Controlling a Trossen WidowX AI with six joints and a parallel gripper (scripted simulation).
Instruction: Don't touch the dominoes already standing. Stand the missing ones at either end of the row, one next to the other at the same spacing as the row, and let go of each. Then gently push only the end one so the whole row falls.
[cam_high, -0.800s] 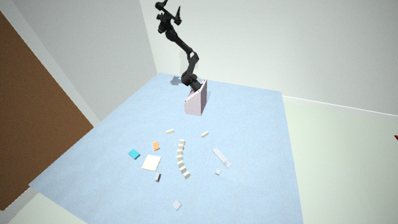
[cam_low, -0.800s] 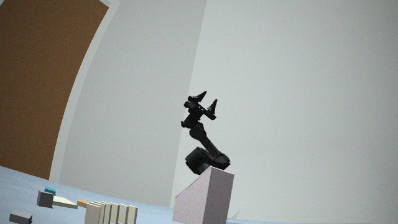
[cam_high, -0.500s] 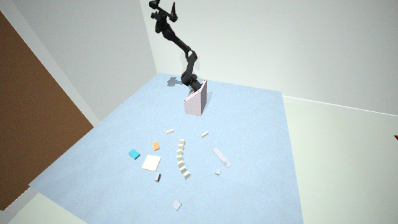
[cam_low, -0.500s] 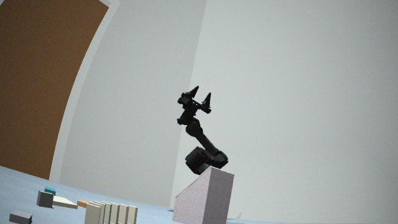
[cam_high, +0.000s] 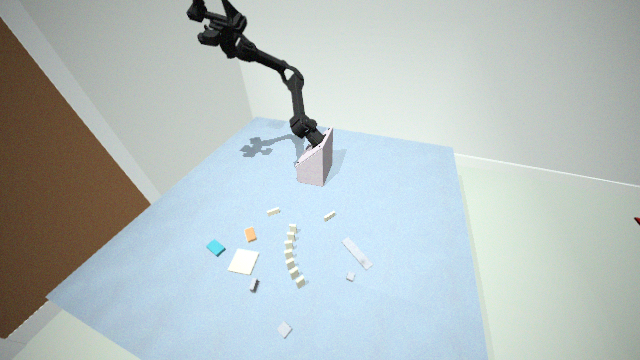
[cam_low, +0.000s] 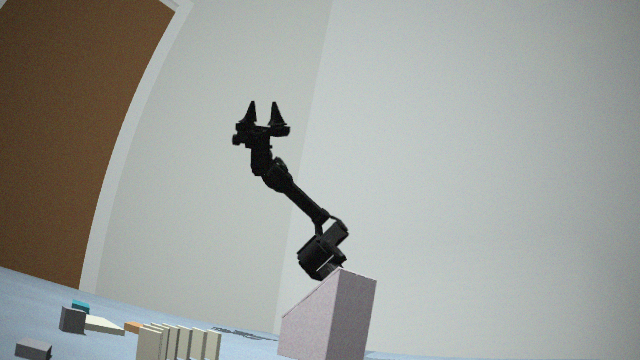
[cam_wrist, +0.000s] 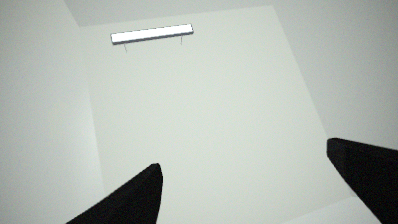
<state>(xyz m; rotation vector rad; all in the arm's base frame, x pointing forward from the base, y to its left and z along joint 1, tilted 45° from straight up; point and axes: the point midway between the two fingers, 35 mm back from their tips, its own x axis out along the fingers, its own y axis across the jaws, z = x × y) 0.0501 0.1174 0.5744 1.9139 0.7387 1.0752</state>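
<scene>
Standing row: seven cream dominoes (cam_high: 289, 253) (cam_low: 184, 342) upright on the blue mat (cam_high: 400, 200) (cam_low: 185, 327), in a shallow curve from the pedestal side toward the near side of the top view; each one's long axis vertical.
Left loose domino: a cream piece (cam_high: 273, 212) lying down between the row's pedestal end and the pedestal (cam_high: 311, 172) (cam_low: 305, 330), off to the image left; long axis nearly crosswise in the top view, right end slightly farther away.
Right loose domino: another cream piece (cam_high: 329, 216) lying down, off to the image right of the row's pedestal end; long axis slanting, right end farther from the row and nearer the back wall.
Gripper: released, fingers spread wide with nothing between them; the gripper (cam_low: 263, 102) (cam_wrist: 242, 159) is raised high above the mat, fingertips pointing up in the exterior view.
Orange block: flat (cam_high: 250, 234) (cam_low: 132, 327), left of the row in the top view.
Grey strip: lying (cam_high: 357, 253) right of the row, long axis slanting down to the right.
</scene>
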